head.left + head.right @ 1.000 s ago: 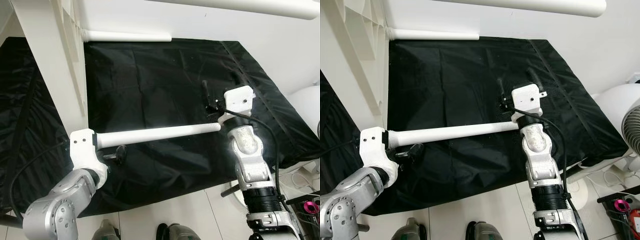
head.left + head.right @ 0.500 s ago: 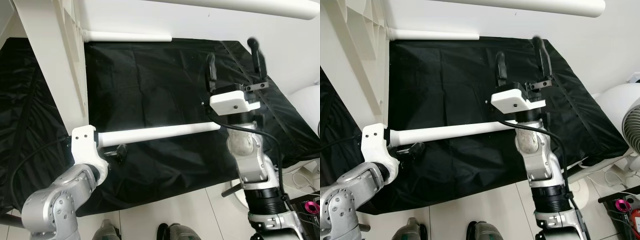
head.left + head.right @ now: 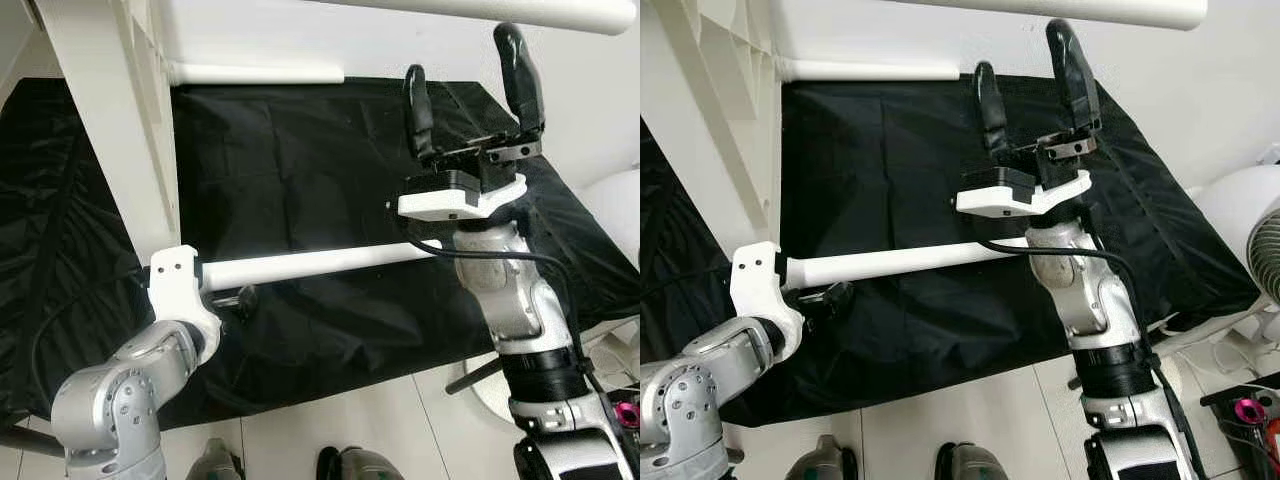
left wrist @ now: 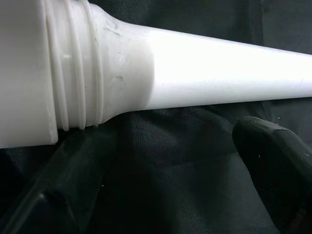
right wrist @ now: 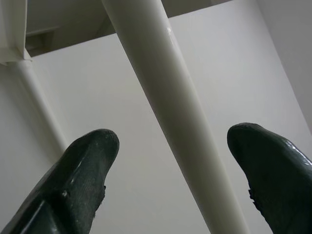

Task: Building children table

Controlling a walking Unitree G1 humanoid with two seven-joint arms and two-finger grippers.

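The left gripper [image 3: 235, 300], at the lower left of the frame, was open beside the white table leg [image 3: 320, 265] at its threaded end. The leg lay almost level above the black cloth [image 3: 300, 160], its long axis running left to right and its far tip pointing right. The right gripper [image 3: 470, 85], fingers spread and empty, pointed up toward another leg [image 5: 165, 102] overhead.

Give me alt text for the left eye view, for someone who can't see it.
The left hand is open beside one end of an attached white table leg level above a black sheet. The right hand is raised with its fingers open and pointing up toward another white leg overhead. A white table panel stands on edge at the left.
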